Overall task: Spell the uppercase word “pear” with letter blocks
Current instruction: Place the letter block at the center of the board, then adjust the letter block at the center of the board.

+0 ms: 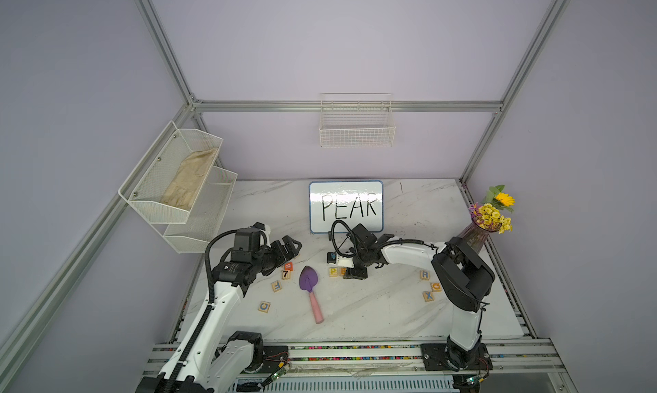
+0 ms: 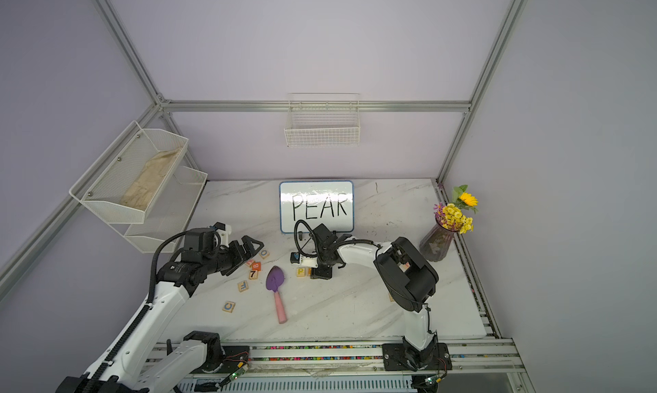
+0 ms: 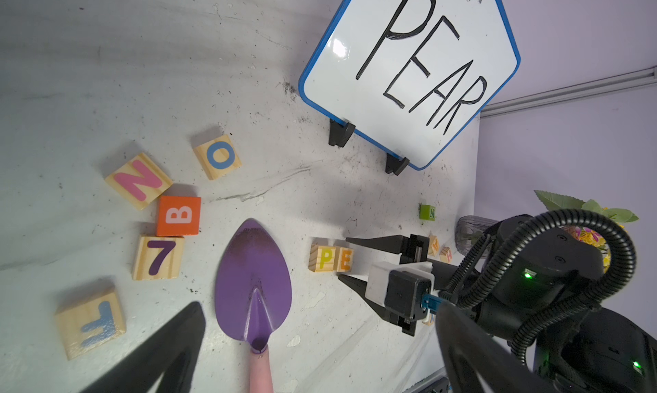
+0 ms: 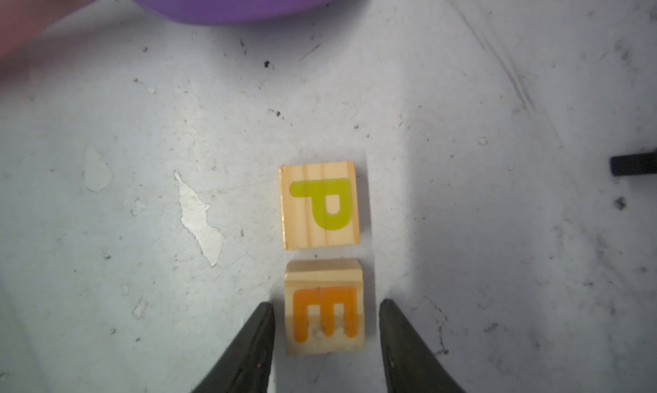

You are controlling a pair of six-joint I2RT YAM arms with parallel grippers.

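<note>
1. Two arms, two pincers. The right pincer (image 4: 326, 303) points down at the bench (image 4: 142, 160). Its jaws are narrowly parted, one on each side of the E block (image 4: 324, 316), with a sliver of gap at both, so it grips nothing.
2. The left pincer (image 1: 294, 249) hovers over the robot's left side of the bench, jaws spread wide and empty.
3. Two blocks form the row: the P block (image 4: 320, 205), yellow letter, and the E block, orange letter. They lie flat and just beside each other, a thin gap between them, in front of the whiteboard (image 1: 346, 206).
4. The R block (image 1: 424, 274), blue letter, lies well apart on the right near that arm's elbow. It is one of a group of three, with an orange-lettered block (image 1: 436, 286) and an X block (image 1: 428, 296). I cannot pick out the A for certain.
5. Six blocks lie on the left: pink N block (image 3: 139, 181), O block (image 3: 217, 156), solid orange B cube (image 3: 179, 216), 7 block (image 3: 158, 258), F block (image 3: 91, 323) and C block (image 1: 263, 306).
6. One solid green N cube (image 3: 427, 211) sits alone.
7. One of each:
   - the whiteboard, lettered PEAR and upright at the back
   - a purple trowel (image 1: 308, 279) with a pink handle, lying flat between the left blocks and the P block
   - a vase of flowers (image 1: 474, 236) at the right rear corner
   - a wire basket (image 1: 357, 135) on the back wall
   - a two-tier mesh shelf (image 1: 153, 170) on the left wall, with one cloth (image 1: 190, 181) in the upper tier
</note>
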